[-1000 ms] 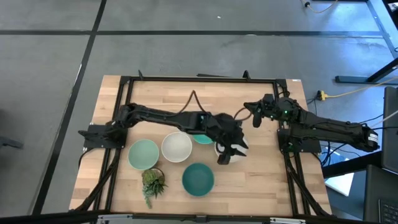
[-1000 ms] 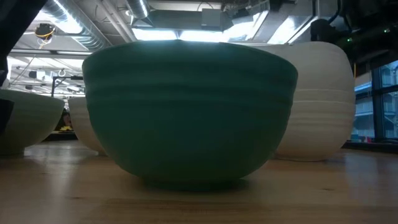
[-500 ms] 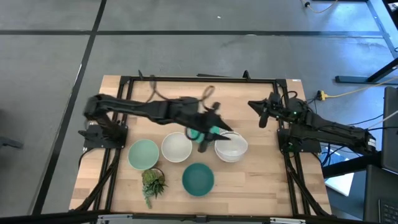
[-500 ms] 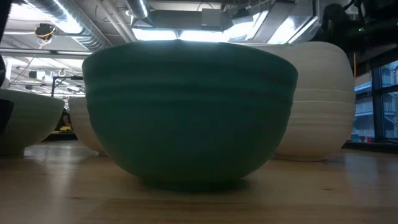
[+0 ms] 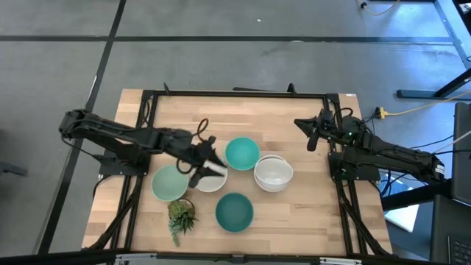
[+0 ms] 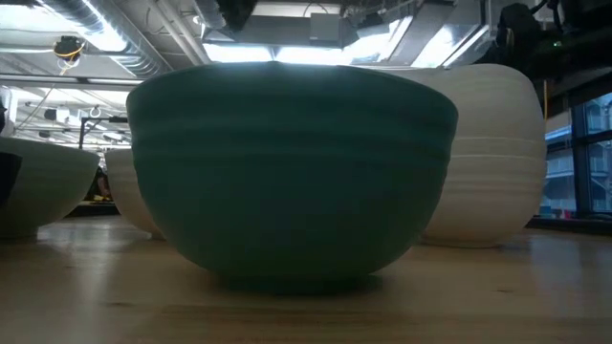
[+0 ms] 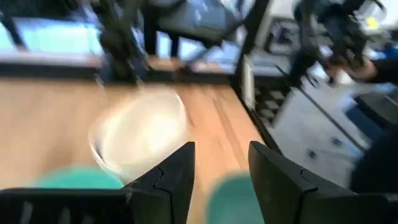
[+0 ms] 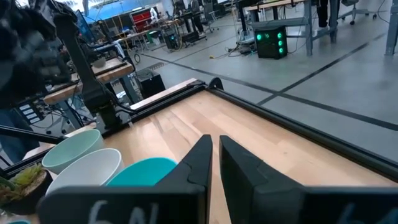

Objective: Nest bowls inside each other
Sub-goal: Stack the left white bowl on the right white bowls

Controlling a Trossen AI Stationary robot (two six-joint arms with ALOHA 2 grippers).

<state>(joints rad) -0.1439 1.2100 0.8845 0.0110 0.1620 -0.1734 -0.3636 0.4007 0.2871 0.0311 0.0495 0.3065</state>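
Left hand swung off the white stack, now over the single white bowl

My left hand (image 5: pixel 202 163), fingers spread and empty, has swept back from the stacked white bowls (image 5: pixel 273 173) to the lone white bowl (image 5: pixel 212 179) beside the mint bowl (image 5: pixel 169 182). The teal bowl (image 5: pixel 241 153) and darker teal bowl (image 5: pixel 235 211) wait un-nested. My right hand (image 5: pixel 312 132) idles at the desk (image 5: pixel 309 213) edge, fingers nearly together.

Non-task stuff: light wood surface (image 5: pixel 294 213) with a black metal frame (image 5: pixel 235 93) along its edges. Small green potted plant (image 5: pixel 181 216) near the front edge, left of centre, upright. Grey floor (image 5: pixel 221 44) around it, dark seam lines across. Yellow cable (image 5: pixel 412 110) on the floor to the far right. Background in right wrist view: other workbenches (image 8: pixel 118 46) and a dark box with green lights (image 8: pixel 272 42).
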